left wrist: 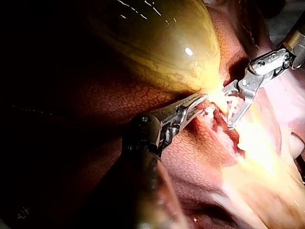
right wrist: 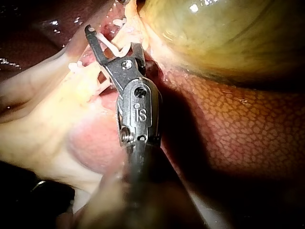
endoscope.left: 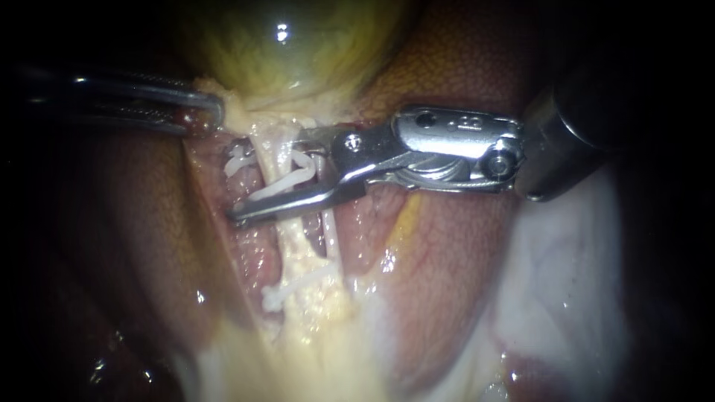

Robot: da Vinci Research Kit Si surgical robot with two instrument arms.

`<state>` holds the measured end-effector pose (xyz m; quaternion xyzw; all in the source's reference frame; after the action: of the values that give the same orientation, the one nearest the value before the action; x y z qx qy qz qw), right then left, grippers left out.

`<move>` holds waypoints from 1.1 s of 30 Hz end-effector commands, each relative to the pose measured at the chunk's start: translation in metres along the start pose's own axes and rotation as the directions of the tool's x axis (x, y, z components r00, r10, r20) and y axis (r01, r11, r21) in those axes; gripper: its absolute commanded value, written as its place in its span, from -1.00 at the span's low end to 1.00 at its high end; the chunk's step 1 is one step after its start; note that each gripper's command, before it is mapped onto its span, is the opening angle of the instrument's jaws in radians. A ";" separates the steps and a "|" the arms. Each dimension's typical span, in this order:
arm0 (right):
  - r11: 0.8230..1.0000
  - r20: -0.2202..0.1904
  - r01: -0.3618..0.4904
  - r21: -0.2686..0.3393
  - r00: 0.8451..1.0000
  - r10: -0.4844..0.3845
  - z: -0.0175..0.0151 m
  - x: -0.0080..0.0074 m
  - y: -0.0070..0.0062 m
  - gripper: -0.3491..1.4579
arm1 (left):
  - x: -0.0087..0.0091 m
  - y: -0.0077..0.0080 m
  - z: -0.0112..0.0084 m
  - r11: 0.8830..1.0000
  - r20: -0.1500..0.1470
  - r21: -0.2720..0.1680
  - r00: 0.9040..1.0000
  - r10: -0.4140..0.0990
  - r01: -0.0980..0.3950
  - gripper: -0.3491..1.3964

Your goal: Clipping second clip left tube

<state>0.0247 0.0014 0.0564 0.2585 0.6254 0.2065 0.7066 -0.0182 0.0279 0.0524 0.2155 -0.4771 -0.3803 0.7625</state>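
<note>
Hold tension with left tool (endoscope.left: 212, 112), jaws closed on gallbladder (endoscope.left: 283, 45) neck; right tool (endoscope.left: 272, 177), jaws wide and carrying an open white clip (endoscope.left: 287, 179), straddling left tube (endoscope.left: 262, 152) just below that neck; seat tube deep, square across, apart from lower clip (endoscope.left: 287, 294), then squeeze till latched

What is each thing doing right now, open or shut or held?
Left instrument: jaws shut on tissue by the gallbladder.
Right instrument: jaws apart, holding the upper clip.
Upper clip: open, astride a tube.
Lower clip: closed across the tube.
Gallbladder: whole, bulging.
</note>
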 end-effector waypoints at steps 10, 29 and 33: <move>0.991 -0.035 -0.026 0.130 0.999 0.030 -0.0007 -0.0001 -0.0005 -0.17 | 0.0000 0.0000 0.0000 1.000 0.000 0.000 1.000 0.000 0.000 -1.00; 0.885 -0.042 -0.130 0.447 0.985 0.166 -0.0007 -0.0021 -0.0015 -0.19 | 0.0000 0.0000 0.0001 1.000 0.000 0.000 1.000 0.000 0.000 -1.00; 0.867 -0.023 -0.137 0.479 0.985 0.168 -0.0002 -0.0035 -0.0025 -0.21 | 0.0000 0.0000 0.0001 1.000 0.000 0.000 1.000 0.000 0.000 -1.00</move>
<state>0.0240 -0.0031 0.0576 0.4708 0.6549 0.1072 0.5813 -0.0183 0.0279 0.0525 0.2153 -0.4772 -0.3804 0.7624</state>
